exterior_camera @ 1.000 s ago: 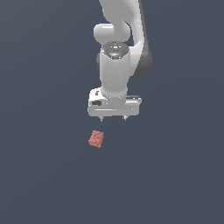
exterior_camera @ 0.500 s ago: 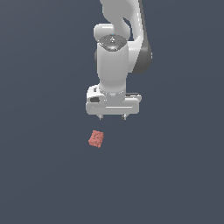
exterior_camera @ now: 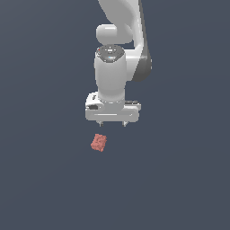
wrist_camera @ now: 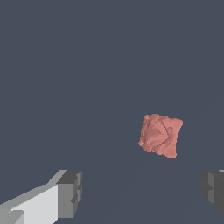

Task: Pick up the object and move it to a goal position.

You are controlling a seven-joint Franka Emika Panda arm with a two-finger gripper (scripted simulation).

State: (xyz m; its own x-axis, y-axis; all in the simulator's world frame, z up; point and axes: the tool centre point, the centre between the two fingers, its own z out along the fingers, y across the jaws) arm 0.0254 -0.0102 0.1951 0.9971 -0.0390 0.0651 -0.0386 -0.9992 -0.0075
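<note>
1. Salmon-red and mottled, the object lies alone on the dark grey surface in the exterior view, below the white gripper and slightly toward that view's left, not touching it.
2. Wrist view: the fingers stand wide apart, holding nothing; the object lies beyond them, nearer one finger.
</note>
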